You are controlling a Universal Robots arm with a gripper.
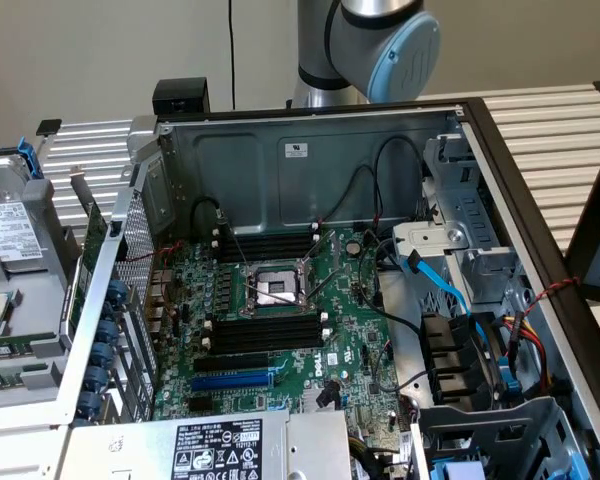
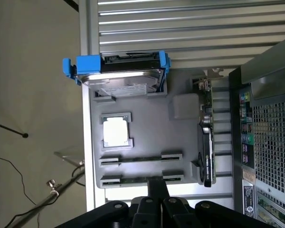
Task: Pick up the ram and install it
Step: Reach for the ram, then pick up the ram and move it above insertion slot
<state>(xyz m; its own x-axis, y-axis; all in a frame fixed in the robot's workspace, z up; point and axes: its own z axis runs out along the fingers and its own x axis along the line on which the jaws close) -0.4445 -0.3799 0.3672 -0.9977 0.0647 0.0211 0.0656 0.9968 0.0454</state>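
Observation:
Two ram sticks stand on edge in holders on a grey tray [image 2: 147, 133]: one ram [image 2: 133, 159] lies further from my fingers, the other ram [image 2: 126, 180] closer. My gripper [image 2: 156, 182] hangs well above the tray. Its black fingers are shut together with nothing between them, and their tip lines up over the closer stick. In the exterior view the same tray [image 1: 35, 300] sits at the left, beside the open computer case. The motherboard [image 1: 280, 300] in the case has black memory slots [image 1: 255, 332] on both sides of the processor socket [image 1: 275, 288].
On the tray are also a hard drive in a blue caddy [image 2: 118, 76], a white-topped chip [image 2: 116, 131] and an expansion card [image 2: 205, 152]. The case's perforated back panel [image 2: 270, 142] stands beside the tray. Cables and a drive cage [image 1: 470, 350] fill the case's right side.

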